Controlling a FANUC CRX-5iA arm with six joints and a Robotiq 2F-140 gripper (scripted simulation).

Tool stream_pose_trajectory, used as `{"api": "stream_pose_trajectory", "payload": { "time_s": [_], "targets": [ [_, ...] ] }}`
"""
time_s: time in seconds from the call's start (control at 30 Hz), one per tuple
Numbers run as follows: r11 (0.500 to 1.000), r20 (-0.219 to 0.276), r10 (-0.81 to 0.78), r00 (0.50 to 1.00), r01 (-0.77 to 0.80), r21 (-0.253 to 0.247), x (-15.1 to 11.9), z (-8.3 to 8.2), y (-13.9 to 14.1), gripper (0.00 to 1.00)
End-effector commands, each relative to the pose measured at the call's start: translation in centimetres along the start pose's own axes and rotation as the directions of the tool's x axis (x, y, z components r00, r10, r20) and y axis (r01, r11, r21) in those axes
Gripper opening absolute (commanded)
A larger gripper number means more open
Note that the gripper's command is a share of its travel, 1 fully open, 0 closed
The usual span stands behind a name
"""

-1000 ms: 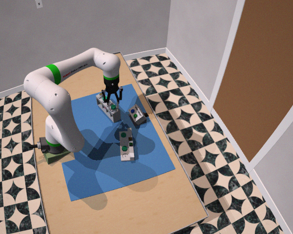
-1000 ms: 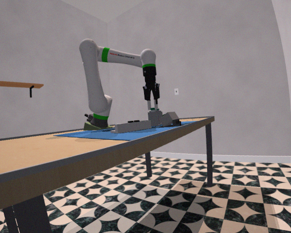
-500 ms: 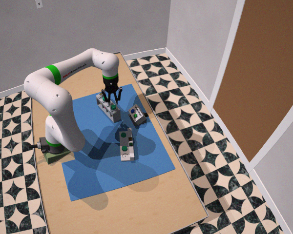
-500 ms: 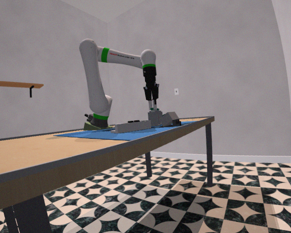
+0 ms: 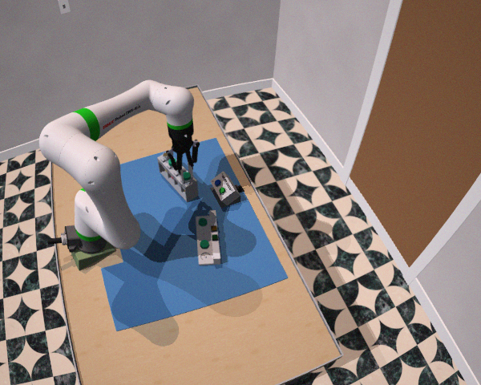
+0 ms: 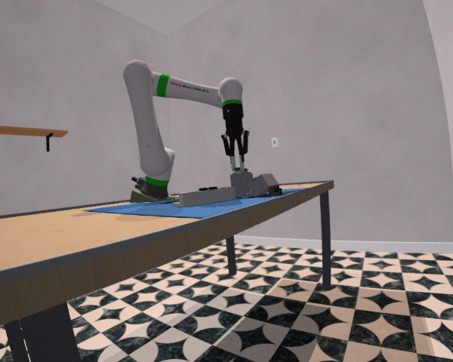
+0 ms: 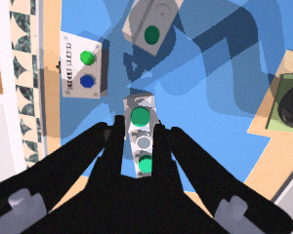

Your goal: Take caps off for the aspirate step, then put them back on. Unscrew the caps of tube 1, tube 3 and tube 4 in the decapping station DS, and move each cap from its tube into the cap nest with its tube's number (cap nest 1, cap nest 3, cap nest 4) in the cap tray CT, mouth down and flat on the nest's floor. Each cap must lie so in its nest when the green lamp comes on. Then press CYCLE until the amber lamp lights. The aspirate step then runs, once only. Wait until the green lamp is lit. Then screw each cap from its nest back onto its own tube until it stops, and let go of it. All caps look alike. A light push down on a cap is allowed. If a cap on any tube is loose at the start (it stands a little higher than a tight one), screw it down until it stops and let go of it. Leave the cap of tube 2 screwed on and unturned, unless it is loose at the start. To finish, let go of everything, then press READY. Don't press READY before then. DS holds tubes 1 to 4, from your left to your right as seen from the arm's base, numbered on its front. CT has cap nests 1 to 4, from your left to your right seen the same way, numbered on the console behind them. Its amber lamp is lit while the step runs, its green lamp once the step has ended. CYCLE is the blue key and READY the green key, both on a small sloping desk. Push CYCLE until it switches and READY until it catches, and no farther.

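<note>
The grey decapping station [image 5: 189,191] [image 6: 240,182] [image 7: 132,103] stands on the blue mat. My gripper [image 5: 184,168] [image 6: 237,167] [image 7: 140,115] points straight down over its end nearest the cap tray. It is shut on the green cap of tube 4 [image 5: 186,176] [image 7: 140,117], which sits on its tube. The open tube 3 [image 7: 144,142] shows a grey mouth behind it. The capped tube 2 [image 7: 145,165] comes after it. Tube 1 is hidden under my hand. The cap tray [image 5: 209,260] [image 6: 205,196] [image 7: 136,19] holds a green cap in nest 3 [image 5: 204,243] and a shadowed cap in nest 1 [image 5: 202,224]. Nest 4 [image 5: 205,255] is empty.
The sloping key desk [image 5: 231,194] [image 7: 100,73] stands right of the station, with the blue CYCLE key [image 5: 218,182] [image 7: 86,81] and the green READY key [image 5: 221,190] [image 7: 88,58]. The arm's base [image 5: 87,244] is at the table's left. The table edge runs close behind the desk.
</note>
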State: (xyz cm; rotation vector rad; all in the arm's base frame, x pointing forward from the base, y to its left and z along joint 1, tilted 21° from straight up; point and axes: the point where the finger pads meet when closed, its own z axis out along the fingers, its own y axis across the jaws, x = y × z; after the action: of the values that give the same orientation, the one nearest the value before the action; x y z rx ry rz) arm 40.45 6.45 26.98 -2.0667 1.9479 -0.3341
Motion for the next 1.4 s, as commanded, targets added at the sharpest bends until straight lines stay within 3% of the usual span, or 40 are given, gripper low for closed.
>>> {"api": "stream_pose_trajectory", "payload": {
  "time_s": [0.0,0.2,0.4,0.63,0.67,1.07,1.17,1.37],
  "targets": [
    [0.975,0.019,-0.221,0.975,0.221,-0.005,0.03,-0.03,-0.03,0.0],
    [0.89,0.02,-0.455,0.89,0.455,-0.001,0.03,-0.04,-0.03,0.0],
    [0.752,0.019,-0.659,0.752,0.659,0.004,0.03,-0.05,-0.03,0.0],
    [0.752,0.019,-0.659,0.752,0.659,0.004,0.03,-0.05,-0.03,0.0],
    [0.752,0.019,-0.659,0.752,0.659,0.004,0.03,-0.05,-0.03,0.35],
    [0.752,0.019,-0.659,0.752,0.659,0.004,0.03,-0.05,-0.03,0.35],
    [0.892,0.02,-0.453,0.891,0.453,-0.001,0.03,-0.03,-0.03,0.35],
    [0.974,0.02,-0.228,0.974,0.228,-0.005,0.03,-0.03,-0.03,0.35]
  ]
}}
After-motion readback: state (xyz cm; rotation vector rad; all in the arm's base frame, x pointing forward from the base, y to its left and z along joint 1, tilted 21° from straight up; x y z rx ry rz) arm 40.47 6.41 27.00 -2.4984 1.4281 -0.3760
